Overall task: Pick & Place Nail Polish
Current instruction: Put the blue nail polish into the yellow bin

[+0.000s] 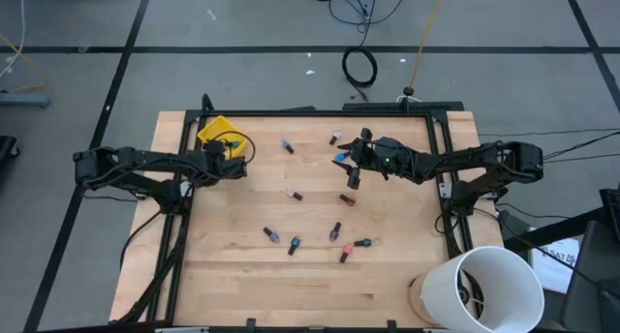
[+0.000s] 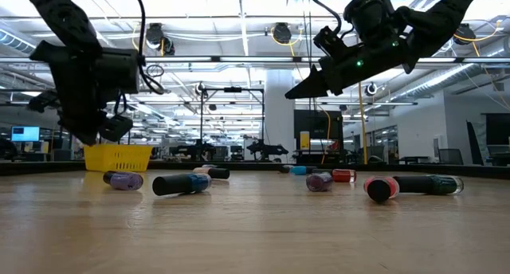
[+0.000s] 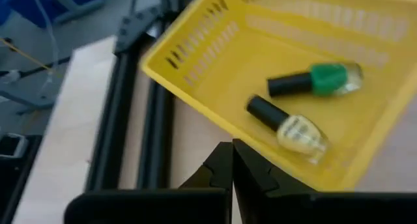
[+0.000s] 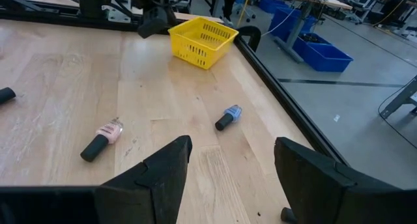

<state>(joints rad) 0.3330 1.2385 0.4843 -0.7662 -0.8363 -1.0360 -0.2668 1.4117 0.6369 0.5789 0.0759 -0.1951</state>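
The right gripper [image 1: 352, 170] hangs above the worktop [image 1: 232, 275] with its jaws apart and empty; just under it I think a blue bottle [image 4: 229, 116] lies nearest, a pink one [image 4: 101, 140] farther. The left gripper [image 3: 231, 160] has its jaws closed on nothing, beside the yellow bin [image 3: 215, 48]; a green bottle [image 3: 315, 81] and a pale one [image 3: 287, 126] lie inside already. The other bottles lie scattered; it seems the right arm must now descend over one and close.

Open-plan robotics lab, exposed ceiling ducts [image 2: 239, 43], blue storage bins [image 4: 326, 55], grey concrete floor [image 1: 242, 76]
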